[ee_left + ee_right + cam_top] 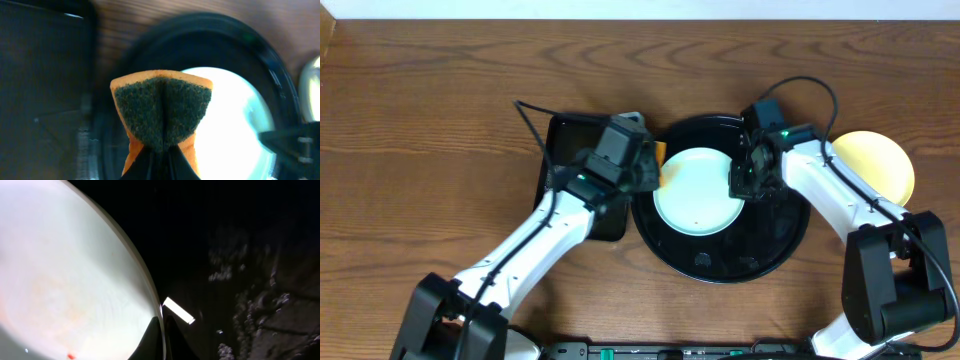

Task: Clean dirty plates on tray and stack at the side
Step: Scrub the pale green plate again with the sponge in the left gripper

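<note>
The left gripper (160,152) is clamped on an orange sponge (161,105) with a dark green scouring face, held over the left edge of the mint-green plate (695,190), which is held up over the round black tray (720,262) at frame centre. The right gripper (161,330) has its fingers pressed together at that plate's right rim, nipping it. The yellow plate (882,157) sits on the table (420,100) at the right, outside the tray.
</note>
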